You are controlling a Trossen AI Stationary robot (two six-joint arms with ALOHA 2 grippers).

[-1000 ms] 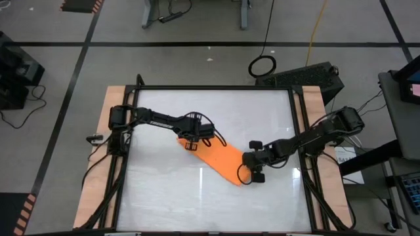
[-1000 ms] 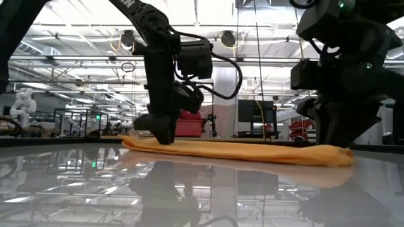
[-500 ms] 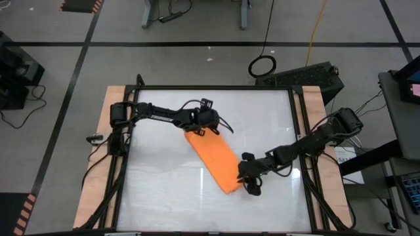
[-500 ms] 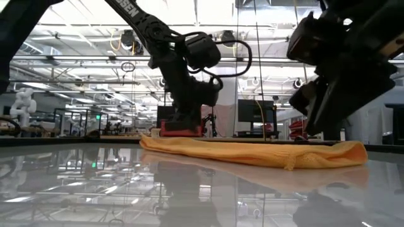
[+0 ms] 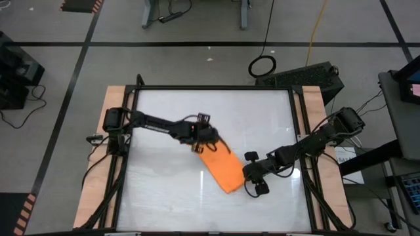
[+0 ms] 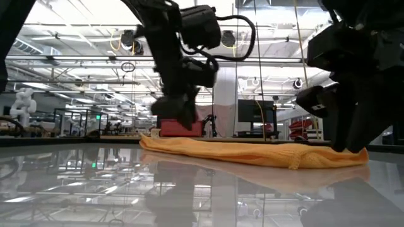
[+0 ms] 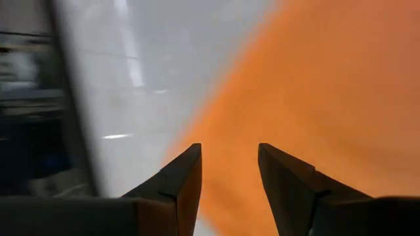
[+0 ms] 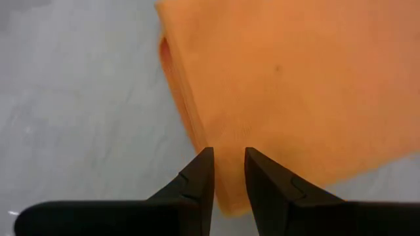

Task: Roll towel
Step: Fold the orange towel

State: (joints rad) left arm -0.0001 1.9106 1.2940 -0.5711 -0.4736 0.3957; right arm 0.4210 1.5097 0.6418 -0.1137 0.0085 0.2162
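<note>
The orange towel (image 5: 222,169) lies flat on the white table as a narrow strip folded in several layers, slanting from the middle toward the near right. It also shows in the low view (image 6: 252,153). My left gripper (image 5: 206,145) is open over the towel's far-left end (image 7: 328,98) and hangs just above it in the low view (image 6: 185,121). My right gripper (image 5: 243,176) is at the towel's near-right end, its fingers almost closed on it (image 8: 228,172). My right gripper pinches the towel's near-right end by its layered edge (image 8: 220,134) between its two fingertips. The fingers slant down from the table's right side. The towel stays flat on the table (image 6: 353,157); how many layers are between the fingers, I cannot tell.
The white tabletop has a dark frame and wooden side strips (image 5: 98,164). Bare table lies toward the near edge (image 5: 170,203) and the far right (image 5: 262,118). Both arms reach in over the table's middle.
The towel has turned about on the table and now slants more steeply toward the near edge, with its near-right end slid nearer. My left gripper has lifted off the towel, swung toward the far edge and come back over its far end. My right gripper has gone toward the near edge.
</note>
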